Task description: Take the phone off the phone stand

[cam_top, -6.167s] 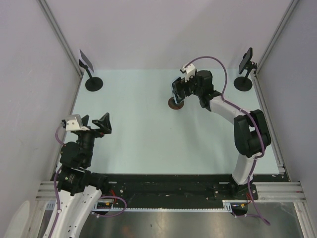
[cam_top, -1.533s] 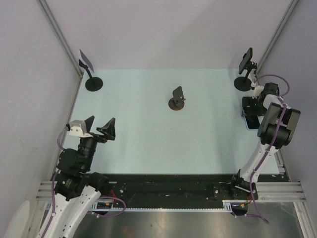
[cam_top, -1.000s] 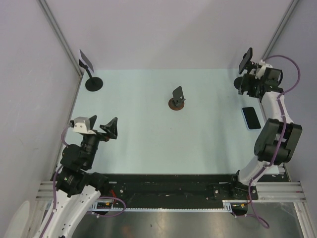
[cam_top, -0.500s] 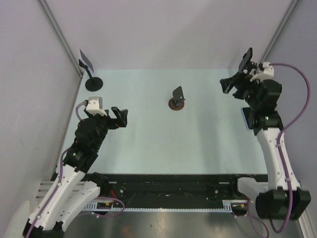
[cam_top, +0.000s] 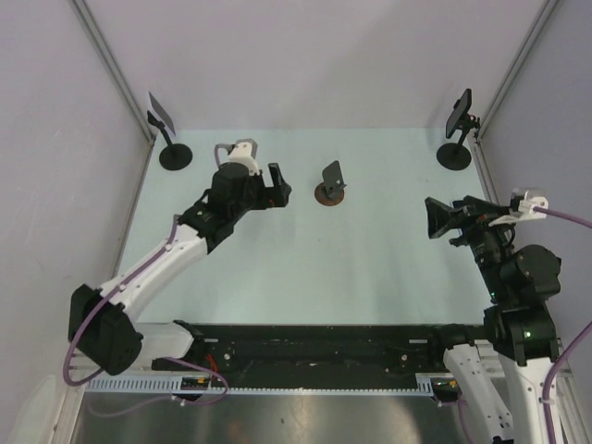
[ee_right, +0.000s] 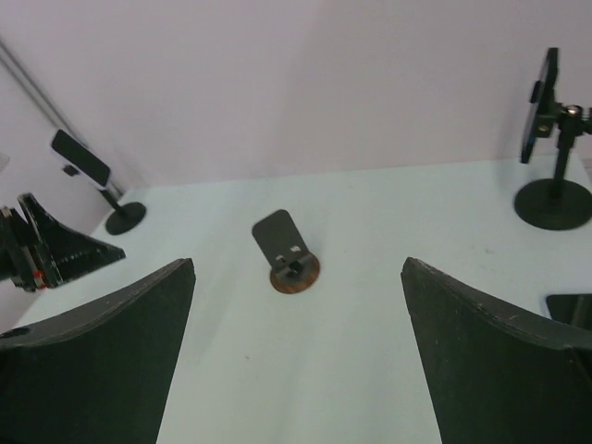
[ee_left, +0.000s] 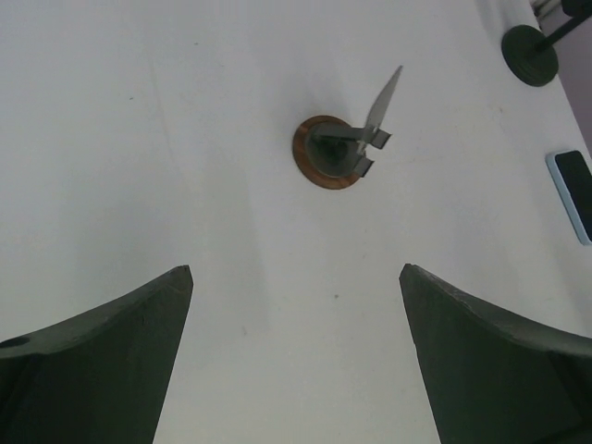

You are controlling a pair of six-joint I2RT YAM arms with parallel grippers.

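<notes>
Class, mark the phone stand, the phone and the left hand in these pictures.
phone stand (ee_left: 319, 166): left wrist view, its round base.
phone (ee_left: 575, 190): left wrist view, its dark screen.
left hand (ee_left: 296, 274): left wrist view, midway between its fingertips.

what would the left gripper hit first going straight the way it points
Probably the empty phone stand, nearly centred ahead of the left gripper in its wrist view; depth is unclear, so perhaps the table before it.

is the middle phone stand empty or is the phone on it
Empty: the stand shows a bare plate in both wrist views; the phone lies flat on the table apart from it.
</notes>
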